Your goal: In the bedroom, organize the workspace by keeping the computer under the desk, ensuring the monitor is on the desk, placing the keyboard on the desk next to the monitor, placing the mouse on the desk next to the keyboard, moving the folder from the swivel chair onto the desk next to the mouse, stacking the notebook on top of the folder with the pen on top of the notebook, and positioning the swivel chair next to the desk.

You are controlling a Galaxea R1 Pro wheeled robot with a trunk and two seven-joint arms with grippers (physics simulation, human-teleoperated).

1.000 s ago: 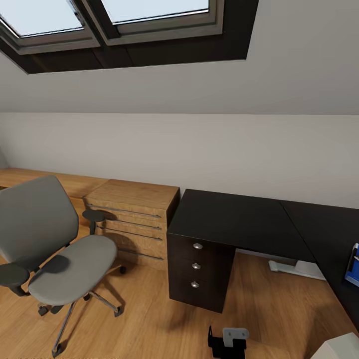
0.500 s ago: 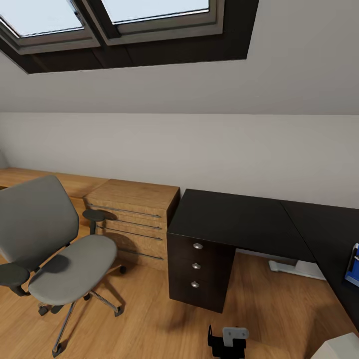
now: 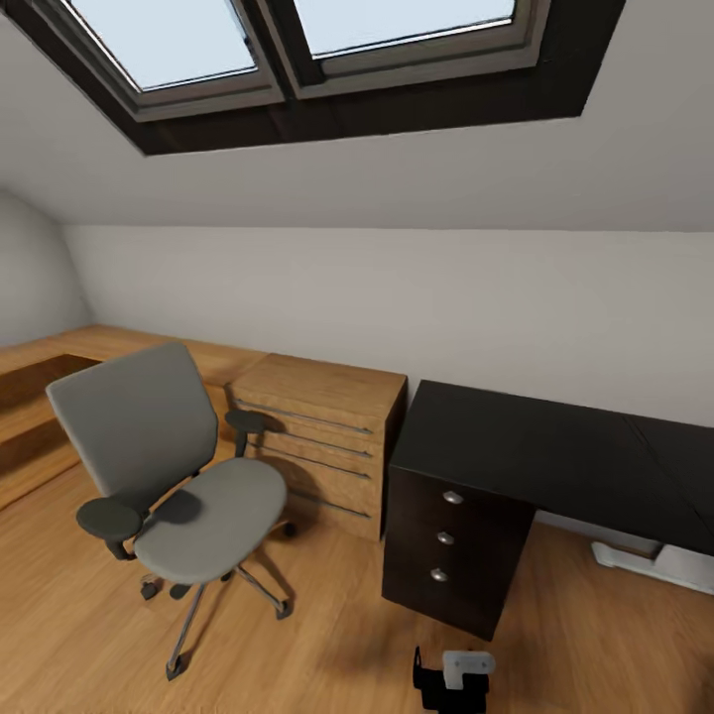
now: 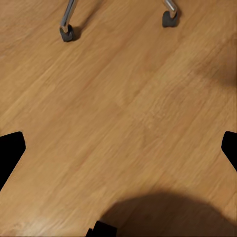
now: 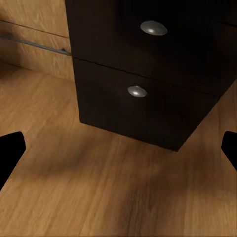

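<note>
Even daylight from 2 skylights (image 3: 297, 50) — soft floor (image 3: 79, 635) shadows, sharp render.

Head camera overlooks swivel chair (image 3: 174, 476) and drawer unit (image 3: 451, 550); wrists face floor closely.

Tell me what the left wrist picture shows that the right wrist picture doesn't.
The left wrist picture has two chrome legs of the swivel chair ending in black casters, standing on bare floor. The right wrist picture instead has the black drawer unit with round silver knobs, and a strip of light-wood drawers beside it. Both share the wood floor and the dark tips of a wide-open claw at the picture's edges.
</note>
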